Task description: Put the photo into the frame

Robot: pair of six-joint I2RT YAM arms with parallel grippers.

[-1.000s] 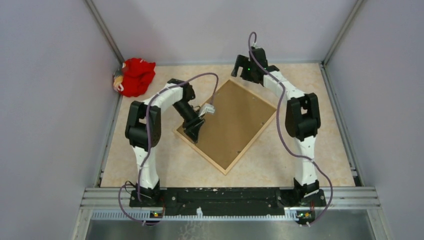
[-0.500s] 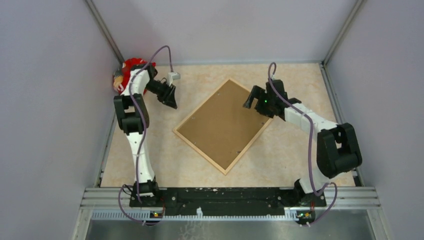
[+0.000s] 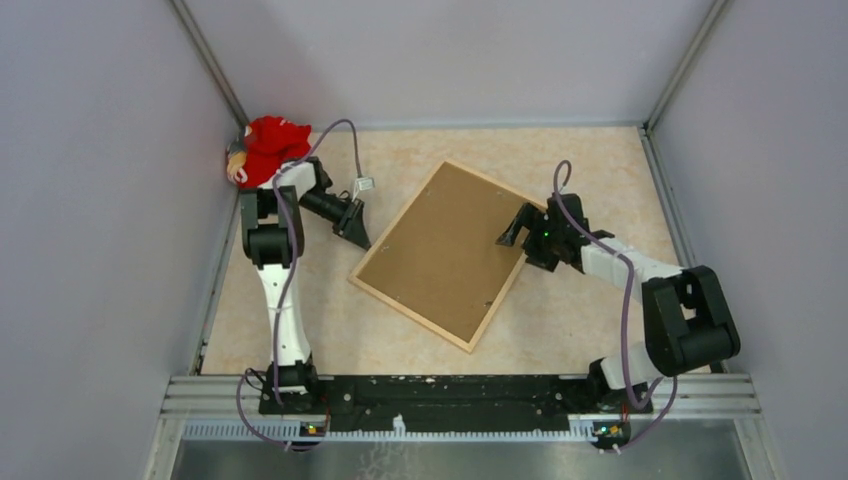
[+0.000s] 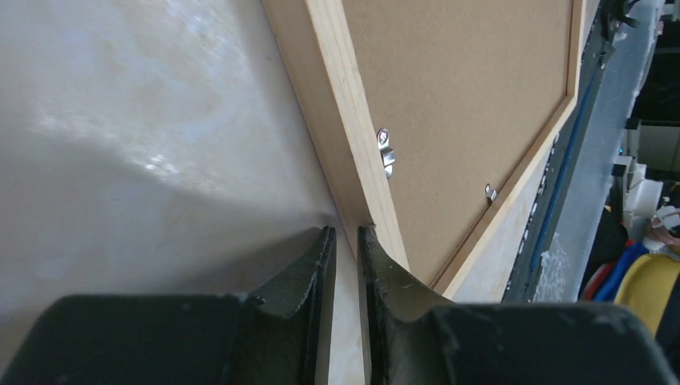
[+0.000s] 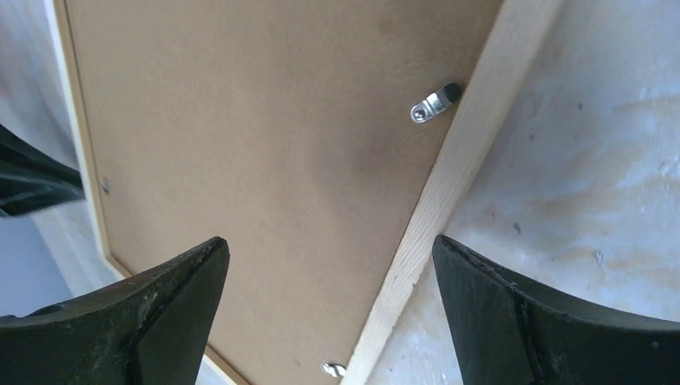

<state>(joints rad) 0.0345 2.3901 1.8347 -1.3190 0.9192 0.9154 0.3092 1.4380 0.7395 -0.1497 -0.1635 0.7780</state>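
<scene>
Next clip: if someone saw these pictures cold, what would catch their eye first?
First, the frame lying back-up and askew in the middle of the table, its brown backing board filling it. Next, the bright red bundle in the far left corner. Then the two hands flanking the frame: the left hand, nearly closed, by its left edge, and the right hand, wide open, over its right edge.
</scene>
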